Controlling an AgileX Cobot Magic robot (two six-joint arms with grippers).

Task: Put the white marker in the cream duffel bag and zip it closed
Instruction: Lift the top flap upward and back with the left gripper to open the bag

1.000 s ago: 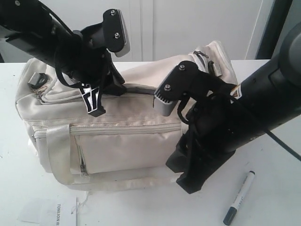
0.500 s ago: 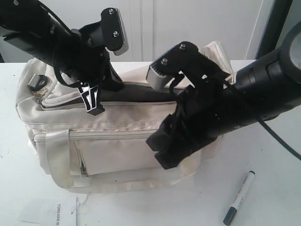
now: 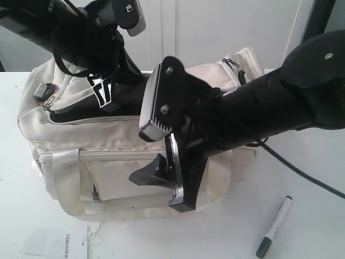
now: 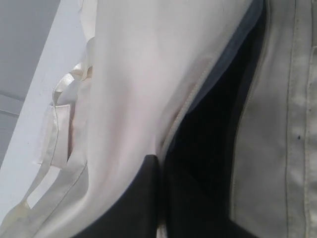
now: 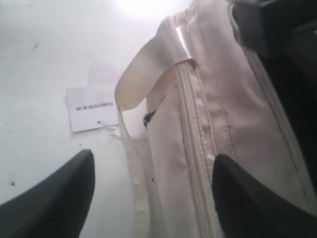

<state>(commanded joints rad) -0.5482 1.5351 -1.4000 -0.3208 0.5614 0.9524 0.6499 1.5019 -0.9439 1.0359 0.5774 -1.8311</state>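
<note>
Holds bag (image 3: 124, 135) flap clamped in left tool (image 3: 102, 94), higher than a second ago, mouth wider. Swings right tool (image 3: 161, 189), fingers (image 5: 49, 198) apart and empty, across bag front. Leaves marker (image 3: 275, 225) unmoved on worktop (image 3: 318, 226), 4 o'clock of bag. Suggests opening ready, pick-up next.

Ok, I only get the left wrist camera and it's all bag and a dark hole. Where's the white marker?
Observer: The white marker lies on the table, outside the cream duffel bag, off its front on the right arm's side.
Operator: Is my other gripper holding something?
Observer: No, the right gripper is open and empty, by the bag's front side.
Operator: Anything else down there?
Observer: A paper tag printed TONLION lies on the table in front of the bag, on the left arm's side.
</note>
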